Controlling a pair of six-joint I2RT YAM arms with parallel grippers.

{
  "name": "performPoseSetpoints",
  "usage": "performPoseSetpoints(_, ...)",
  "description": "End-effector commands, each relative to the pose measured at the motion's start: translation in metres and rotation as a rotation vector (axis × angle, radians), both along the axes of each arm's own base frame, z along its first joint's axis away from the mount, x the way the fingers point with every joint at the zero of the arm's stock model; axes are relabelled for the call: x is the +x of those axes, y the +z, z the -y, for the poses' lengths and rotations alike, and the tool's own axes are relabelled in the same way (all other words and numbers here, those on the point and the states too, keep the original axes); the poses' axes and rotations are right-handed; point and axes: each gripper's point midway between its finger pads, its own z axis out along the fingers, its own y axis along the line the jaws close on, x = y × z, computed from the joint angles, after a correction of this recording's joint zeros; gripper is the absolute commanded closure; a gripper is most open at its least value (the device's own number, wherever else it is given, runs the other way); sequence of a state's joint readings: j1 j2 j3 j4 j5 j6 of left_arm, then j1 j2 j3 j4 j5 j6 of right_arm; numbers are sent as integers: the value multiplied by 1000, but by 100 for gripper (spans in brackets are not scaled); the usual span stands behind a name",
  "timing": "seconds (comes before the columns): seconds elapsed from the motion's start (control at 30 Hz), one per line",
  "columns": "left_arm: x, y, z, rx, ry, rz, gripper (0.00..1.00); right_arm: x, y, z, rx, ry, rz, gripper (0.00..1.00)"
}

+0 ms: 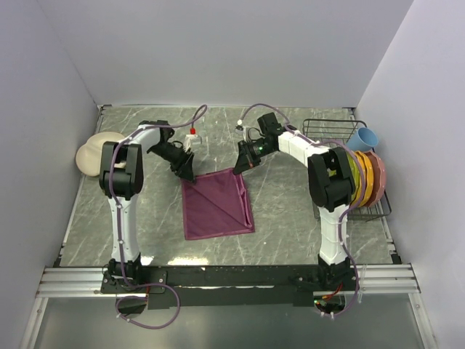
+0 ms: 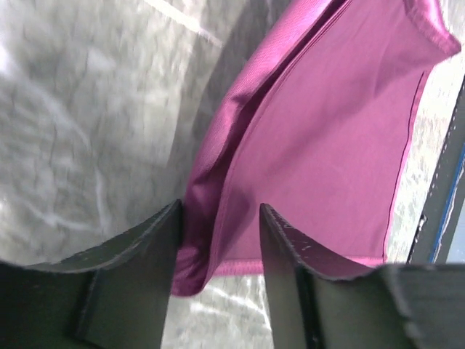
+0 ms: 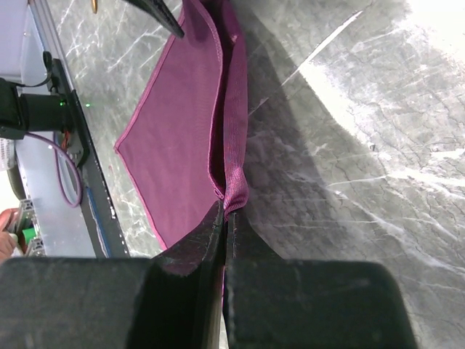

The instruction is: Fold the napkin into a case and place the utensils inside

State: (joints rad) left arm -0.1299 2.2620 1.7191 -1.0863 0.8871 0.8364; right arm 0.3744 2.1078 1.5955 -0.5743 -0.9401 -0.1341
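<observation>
**Right wrist view.** The right gripper [image 3: 224, 211] fills the foreground. Its two black fingers are pressed together on the edge of the napkin [image 3: 182, 109], and two layers of cloth run away from the pinch. The rest of the napkin lies flat on the grey marbled table [image 3: 378, 145].

**Left wrist view.** The left gripper [image 2: 221, 211] has its fingers spread. A corner of the napkin sits in the gap between them. A rolled fold of the cloth lies against one finger [image 2: 156, 240], and the fingers do not clamp the cloth.

**Top view.** The napkin lies at mid-table between the two arms. Each of its far corners is at a gripper, the left one at the left corner and the right one at the right corner. A narrower darker band runs along its right side.

**Surroundings.** A cream plate [image 1: 91, 154] rests at the far left of the table. At the right stands a wire rack [image 1: 378, 211] of coloured plates, with a blue cup [image 1: 365, 137] in it.
</observation>
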Motion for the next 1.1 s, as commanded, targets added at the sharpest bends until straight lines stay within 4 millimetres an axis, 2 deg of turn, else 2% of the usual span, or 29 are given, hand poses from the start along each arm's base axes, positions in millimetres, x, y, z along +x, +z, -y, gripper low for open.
performPoseSetpoints(0.0, -1, 2, -12, -18, -27, 3, 51, -8, 41, -4, 63, 44, 99, 100)
performPoseSetpoints(0.2, 0, 0, -21, -24, 5, -31, 60, -12, 46, -3, 74, 50, 103, 100)
performPoseSetpoints(0.47, 1, -4, -24, -22, 16, -46, 63, -11, 46, -1, 79, 46, 93, 100)
performPoseSetpoints(0.57, 1, -2, -22, -33, 19, -45, 67, -10, 46, 0, 76, 42, 94, 100)
performPoseSetpoints(0.67, -2, -1, -23, -30, 12, -40, 78, -8, 46, 1, 71, 31, 95, 100)
performPoseSetpoints(0.7, -1, 3, -23, -29, 12, -24, 90, -7, 46, 1, 68, 28, 98, 100)
performPoseSetpoints(0.77, -3, 8, -23, -35, 20, -21, 98, -6, 49, 2, 58, 19, 111, 100)
performPoseSetpoints(0.8, 3, 19, -22, -42, 31, 24, 99, -4, 51, 3, 55, 12, 122, 100)
performPoseSetpoints(0.87, 0, 26, -22, -40, 53, 33, 99, 0, 57, 5, 37, 0, 154, 100)
performPoseSetpoints(0.9, 3, 39, -23, -39, 62, 72, 99, 0, 58, 6, 28, -3, 166, 100)
performPoseSetpoints(0.97, 6, 45, -24, -25, 78, 104, 99, 2, 65, 10, 11, -4, 206, 100)
performPoseSetpoints(1.0, 7, 56, -25, -23, 89, 133, 99, 2, 66, 12, 5, -6, 215, 100)
performPoseSetpoints(1.07, 6, 60, -25, -17, 100, 143, 99, 3, 71, 14, -3, -7, 242, 100)
